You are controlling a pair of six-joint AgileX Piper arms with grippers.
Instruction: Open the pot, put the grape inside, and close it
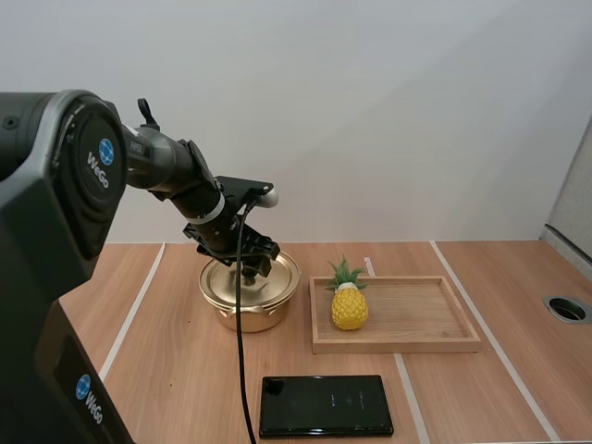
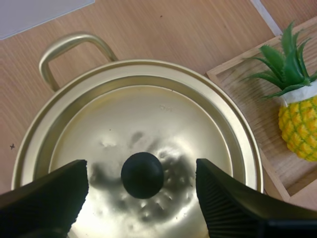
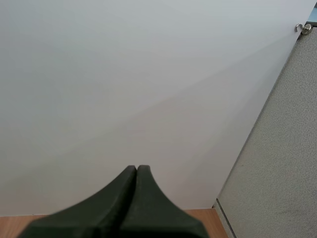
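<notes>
- The pot point(image 1: 250, 303) stands on the worktop point(image 1: 166, 370) with its lid point(image 2: 148, 119) seated flat in the rim, put back on after the opening step.
- The left hand point(image 2: 141, 171) hangs over the lid with its fingers point(image 2: 54, 196) spread wide, one on each side of the black knob point(image 2: 142, 174). Neither ribbed face touches the knob, so nothing is gripped.
- I judge this to be the end of the task: the hand has let go of the knob and is moving away.
- No grapes are to be seen. The only fruit is a small pineapple point(image 1: 350, 305), upright at the near-left end of the wooden tray point(image 1: 416, 344), which lies just beside the pot.
- The grapes have therefore been moved, and loading the pot and putting the lid back on are both done.
- The right hand point(image 3: 136, 169) has its fingers pressed together into one dark wedge, holding nothing, and faces a bare wall away from the pot.
- A flat black object point(image 1: 326, 405) lies on the worktop in front of the tray, apart from the rest.
</notes>
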